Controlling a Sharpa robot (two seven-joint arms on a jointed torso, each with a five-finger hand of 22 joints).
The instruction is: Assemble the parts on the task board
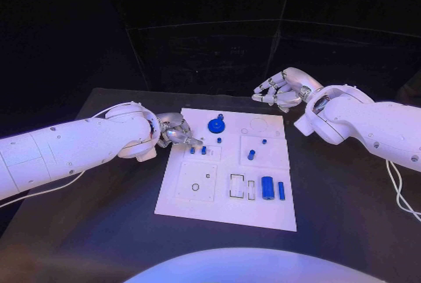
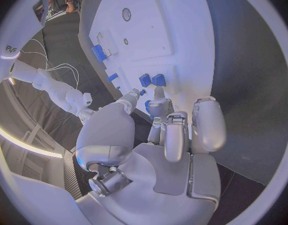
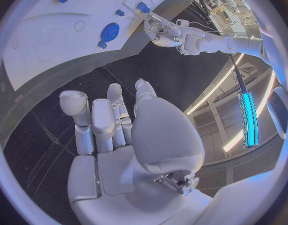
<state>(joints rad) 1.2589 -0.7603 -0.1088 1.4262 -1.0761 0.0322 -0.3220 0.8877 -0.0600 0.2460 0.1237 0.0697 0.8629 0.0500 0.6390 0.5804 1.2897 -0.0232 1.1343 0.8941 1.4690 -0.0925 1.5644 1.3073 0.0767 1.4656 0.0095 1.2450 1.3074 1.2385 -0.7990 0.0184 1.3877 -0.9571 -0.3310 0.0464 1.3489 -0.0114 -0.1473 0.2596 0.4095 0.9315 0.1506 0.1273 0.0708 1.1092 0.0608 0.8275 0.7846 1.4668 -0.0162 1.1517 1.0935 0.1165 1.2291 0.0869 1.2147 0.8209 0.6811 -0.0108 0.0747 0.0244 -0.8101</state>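
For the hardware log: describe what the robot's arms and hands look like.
Both arms are smooth white rounded shells with small dark screw dots. The left arm trails a thin white cable, as does the right arm. The left hand and right hand are silver, many-fingered, with segmented metallic fingers.

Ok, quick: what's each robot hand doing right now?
Left robot hand: at the board's left edge by small blue parts; grip cannot be told.
Right robot hand: fingers curled, holding nothing.

Two bulky white arms with dark screw dots; silver jointed left hand (image 1: 176, 132) and right hand (image 1: 279, 91); thin white cables trail beneath both.
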